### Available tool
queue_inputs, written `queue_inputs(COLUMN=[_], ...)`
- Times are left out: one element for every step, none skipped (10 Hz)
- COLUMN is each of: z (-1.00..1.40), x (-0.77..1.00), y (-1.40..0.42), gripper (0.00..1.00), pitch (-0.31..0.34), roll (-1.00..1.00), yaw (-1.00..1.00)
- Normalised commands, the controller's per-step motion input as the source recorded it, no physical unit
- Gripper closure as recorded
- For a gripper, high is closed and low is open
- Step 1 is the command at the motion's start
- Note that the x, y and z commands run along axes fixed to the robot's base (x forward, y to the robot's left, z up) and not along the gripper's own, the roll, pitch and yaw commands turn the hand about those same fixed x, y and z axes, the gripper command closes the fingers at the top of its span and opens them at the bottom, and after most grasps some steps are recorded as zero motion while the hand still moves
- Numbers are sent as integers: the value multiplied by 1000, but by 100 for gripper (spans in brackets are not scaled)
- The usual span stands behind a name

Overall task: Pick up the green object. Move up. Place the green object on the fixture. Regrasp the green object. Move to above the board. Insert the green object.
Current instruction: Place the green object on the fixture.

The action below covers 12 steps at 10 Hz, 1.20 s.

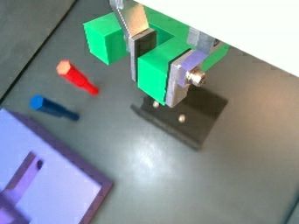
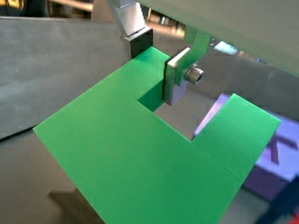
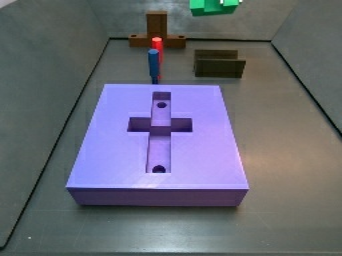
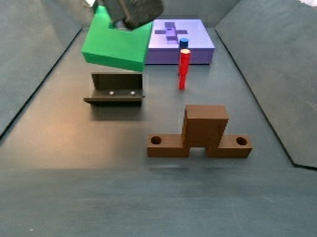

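Note:
My gripper (image 1: pixel 162 63) is shut on the green object (image 1: pixel 149 74), a bright green notched block, with one arm of the block clamped between the fingers. In the second wrist view the block fills the space below the jaws (image 2: pixel 128 149). It hangs tilted in the air above the fixture (image 4: pixel 115 91), the small dark walled holder, without touching it. The fixture (image 1: pixel 181 114) lies directly under the block. The purple board (image 3: pixel 160 140) with its cross recess and two holes lies apart from the fixture. In a side view only the green object (image 3: pixel 214 5) shows at the top edge.
A thin blue peg and a thin red peg stand upright between the fixture and the board. A brown wooden cross-shaped stand (image 4: pixel 203 132) sits on the floor beside the fixture. Grey walls slope up around the dark floor.

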Motion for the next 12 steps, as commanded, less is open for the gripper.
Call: queue_inputs(z=[-86,-114,-157,-263,-360,-443,-306,-286,-283,-471,-460,-383], x=[829,826,831,826,829,894,734,257,446,371,286,17], y=[-114,-171,-191,-123,-74,-17,0,-51,77,60,120,71], gripper=[100,100,100,100,100,100,100,100,100,100,100,100], pitch=[111,243,420,566,611,494,377,-6,-206,-323,-211,-63], roll=[-800,-723,-691,-457,-291,-249,-154,-34,-446,-343,-246,-49], yaw=[-89,-71,-51,-14,-3,-9,-103,-154,0,20,97,34])
